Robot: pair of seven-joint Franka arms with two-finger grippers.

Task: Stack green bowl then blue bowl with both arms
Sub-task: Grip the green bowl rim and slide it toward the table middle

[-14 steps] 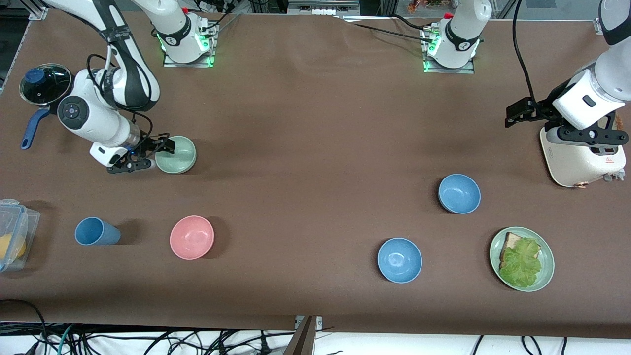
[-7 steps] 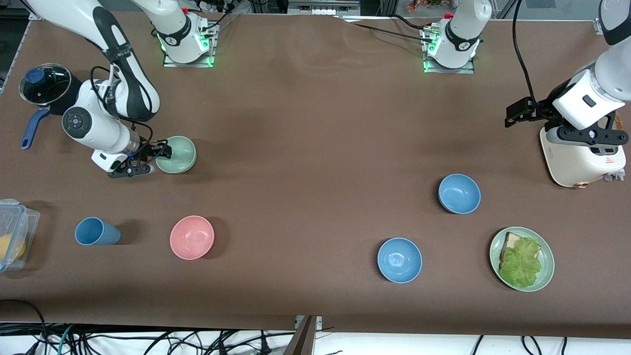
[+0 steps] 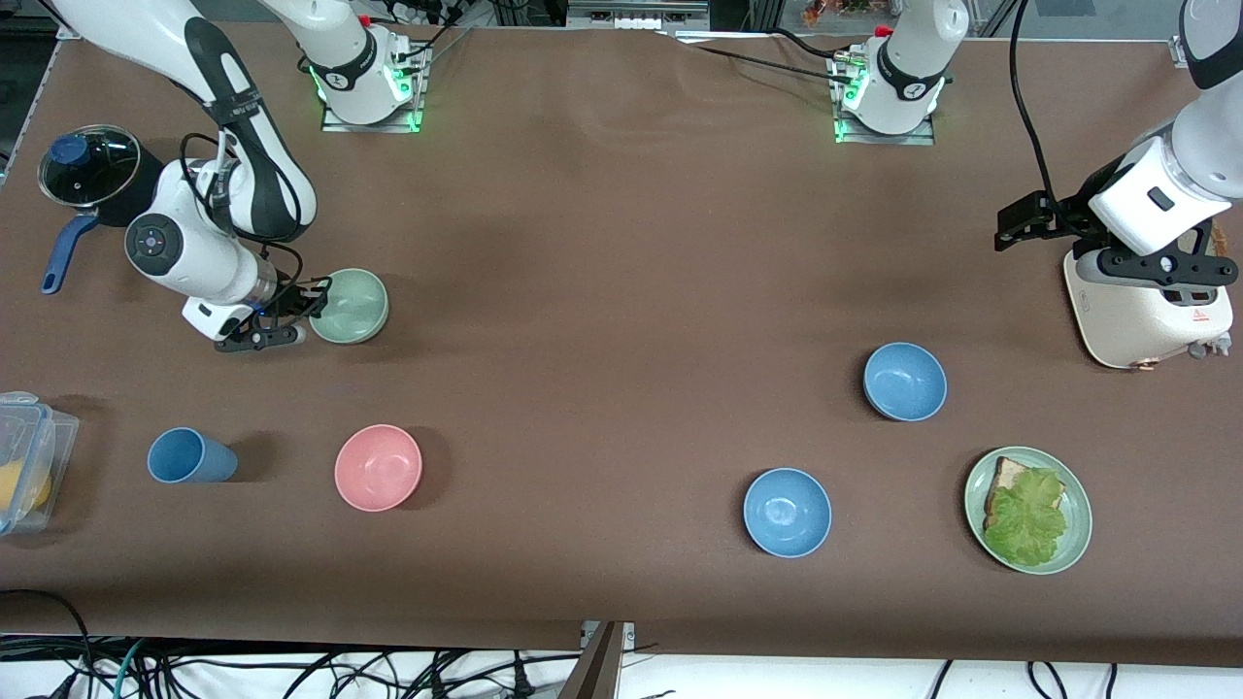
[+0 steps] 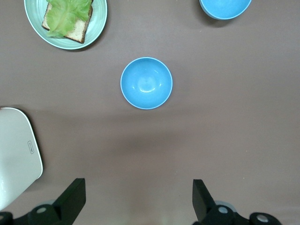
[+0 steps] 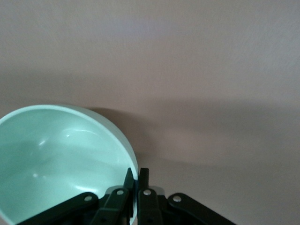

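The green bowl (image 3: 352,306) sits on the table toward the right arm's end; it fills the lower left of the right wrist view (image 5: 61,159). My right gripper (image 3: 309,313) is shut on its rim, one finger inside the bowl and one outside (image 5: 138,180). Two blue bowls stand toward the left arm's end: one (image 3: 905,382) farther from the front camera, one (image 3: 788,513) nearer. The left wrist view shows the first (image 4: 146,83) whole and the second (image 4: 225,8) at the frame's edge. My left gripper (image 3: 1020,221) is open and empty in the air beside the toaster, its fingers (image 4: 70,199) wide apart.
A pink bowl (image 3: 378,467) and a blue cup (image 3: 189,456) stand nearer the front camera than the green bowl. A green plate with bread and lettuce (image 3: 1028,510) and a white toaster (image 3: 1146,311) are at the left arm's end. A lidded pot (image 3: 87,165) and a plastic box (image 3: 24,461) are at the right arm's end.
My right gripper has closed its fingers onto the green bowl's rim and shifted slightly. The left arm has not moved.
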